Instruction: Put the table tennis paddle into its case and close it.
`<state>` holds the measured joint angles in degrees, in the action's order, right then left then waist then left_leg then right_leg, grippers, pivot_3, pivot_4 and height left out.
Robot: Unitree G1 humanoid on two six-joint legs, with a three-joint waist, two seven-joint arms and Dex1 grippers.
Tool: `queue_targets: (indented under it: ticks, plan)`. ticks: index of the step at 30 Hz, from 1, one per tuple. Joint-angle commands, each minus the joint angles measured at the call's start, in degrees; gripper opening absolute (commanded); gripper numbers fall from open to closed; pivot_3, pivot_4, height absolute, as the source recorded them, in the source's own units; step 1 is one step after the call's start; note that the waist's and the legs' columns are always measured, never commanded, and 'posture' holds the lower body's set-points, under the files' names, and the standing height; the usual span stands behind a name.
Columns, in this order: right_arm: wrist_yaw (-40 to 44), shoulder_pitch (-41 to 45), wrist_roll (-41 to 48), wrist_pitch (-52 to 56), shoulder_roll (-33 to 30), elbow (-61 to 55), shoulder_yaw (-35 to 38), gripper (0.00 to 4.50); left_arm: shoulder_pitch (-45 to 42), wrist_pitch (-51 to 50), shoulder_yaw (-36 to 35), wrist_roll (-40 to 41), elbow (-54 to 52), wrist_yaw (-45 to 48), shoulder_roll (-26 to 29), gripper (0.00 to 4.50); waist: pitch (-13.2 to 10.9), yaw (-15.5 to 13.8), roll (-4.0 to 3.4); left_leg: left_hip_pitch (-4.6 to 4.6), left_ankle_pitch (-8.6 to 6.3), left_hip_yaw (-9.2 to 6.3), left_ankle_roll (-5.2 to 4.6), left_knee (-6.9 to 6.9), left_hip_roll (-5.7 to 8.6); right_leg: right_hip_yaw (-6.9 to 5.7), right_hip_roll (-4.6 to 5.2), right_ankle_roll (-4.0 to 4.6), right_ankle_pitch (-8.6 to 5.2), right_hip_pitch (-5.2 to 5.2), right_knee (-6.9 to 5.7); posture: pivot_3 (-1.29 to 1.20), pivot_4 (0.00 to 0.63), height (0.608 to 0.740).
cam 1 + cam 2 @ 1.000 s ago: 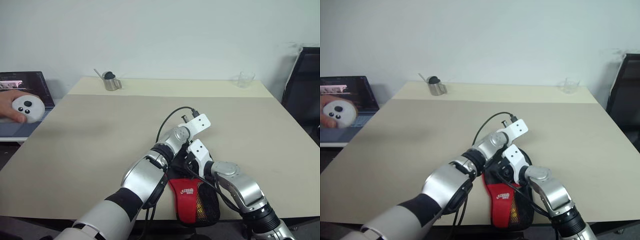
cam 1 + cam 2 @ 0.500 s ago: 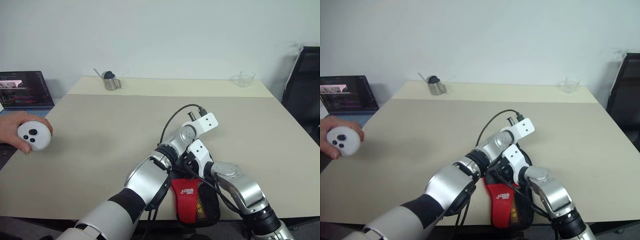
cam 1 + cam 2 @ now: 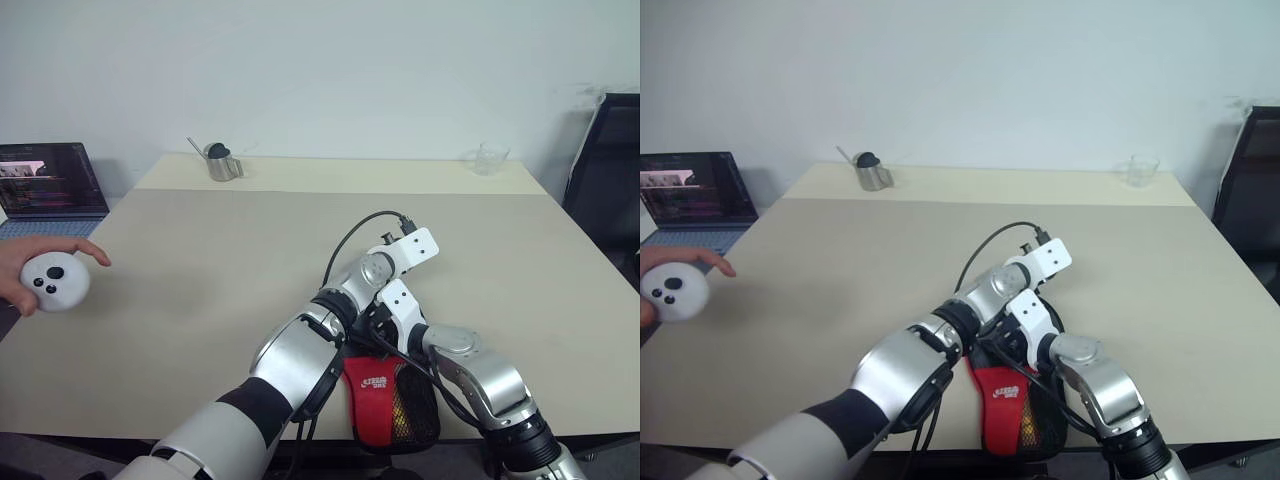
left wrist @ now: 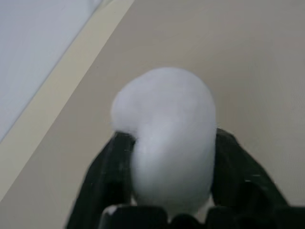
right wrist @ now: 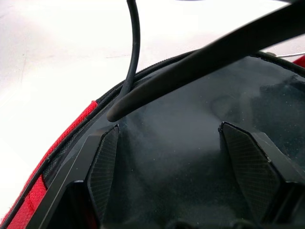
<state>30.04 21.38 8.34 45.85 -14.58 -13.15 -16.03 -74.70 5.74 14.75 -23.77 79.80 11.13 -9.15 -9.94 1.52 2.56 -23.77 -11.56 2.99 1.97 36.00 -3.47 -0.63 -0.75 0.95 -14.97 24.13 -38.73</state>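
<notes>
Both grippers over the case at the table's near edge
The soft black-and-red paddle-shaped case sits lower centre; right gripper spread wide above its dark surface, gripping nothing; left gripper parted around a white rounded part

The case looks like matt red cloth with black mesh — the table smooth, matt beige.
</notes>
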Motion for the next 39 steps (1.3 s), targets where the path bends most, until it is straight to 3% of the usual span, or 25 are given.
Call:
queue_targets:
  ticks: [1,3,8,16,22,25,31,34,39]
  plan:
    - [0.6,0.7,1.2,0.6,0.3,2.2,0.5,3.76,1.6,0.9,-3.1,3.5,-1.4,3.7,-4.5,3.78,0.0,0.1,0.00,0.00,0.00,0.00,0.00,0.00,0.00,0.00,0.00,0.00,0.00,0.00,-0.01,0.00,0.150,0.740]
    - [0.5,1.4,1.5,0.2,0.1,2.9,2.2,3.76,2.2,0.1,-6.5,7.1,-1.6,7.3,-3.1,4.47,0.0,0.1,0.00,0.01,0.00,0.01,0.00,0.03,-0.01,0.00,-0.01,0.00,0.00,0.00,-0.05,0.00,0.150,0.740]
    - [2.4,2.4,5.0,0.8,-2.5,2.3,7.4,3.76,4.5,-0.2,-9.8,9.9,-2.1,14.7,3.6,4.47,0.0,0.2,-0.01,0.03,0.01,0.01,0.00,0.05,-0.02,0.01,-0.03,0.01,0.00,0.01,-0.13,0.00,0.150,0.740]
    - [13.9,-1.2,16.0,2.7,-12.3,-3.1,14.7,3.76,6.1,3.8,-16.5,17.4,-5.1,24.2,12.3,4.47,0.0,0.3,-0.03,0.01,0.01,0.03,0.00,0.02,-0.06,0.03,-0.10,0.02,0.00,0.05,-0.12,0.00,0.150,0.740]
    - [20.1,-2.8,18.8,0.3,-19.3,-2.9,16.7,3.76,7.1,5.0,-20.4,22.2,-7.5,31.3,17.5,4.47,0.0,0.2,-0.04,-0.02,0.01,0.02,0.00,0.05,-0.04,0.02,-0.10,0.01,0.00,0.05,-0.12,0.00,0.150,0.740]
    - [20.0,-0.7,18.8,-1.6,-20.9,0.4,19.0,3.76,7.2,1.3,-22.2,25.5,-10.2,39.1,21.9,4.47,-0.1,0.5,-0.03,0.00,0.01,0.04,0.00,0.06,-0.06,0.03,-0.10,0.01,0.00,0.05,-0.12,0.00,0.150,0.740]
    - [19.8,2.7,20.0,-3.4,-20.4,4.6,21.8,3.76,10.7,-14.8,-21.6,32.6,-25.1,58.2,30.3,4.47,-0.1,0.5,-0.06,0.03,0.02,0.00,0.01,0.03,-0.14,0.00,-0.19,0.05,-0.02,0.08,-0.20,0.00,0.150,0.740]
    - [16.8,5.7,19.8,-5.1,-17.4,9.3,23.2,3.76,16.6,-26.9,-20.0,36.6,-41.0,66.2,37.6,4.47,-0.1,0.9,-0.09,0.02,0.02,0.06,0.01,0.05,-0.15,0.08,-0.17,0.06,-0.02,0.08,-0.19,0.00,0.150,0.740]
    - [7.2,12.6,16.7,-6.5,-12.4,17.5,24.0,3.76,25.9,-37.6,-17.2,39.9,-60.0,71.0,47.5,4.47,-0.2,1.2,-0.19,0.03,0.04,0.03,0.03,0.06,-0.21,0.11,-0.06,0.08,-0.02,0.14,-0.31,0.00,0.150,0.740]
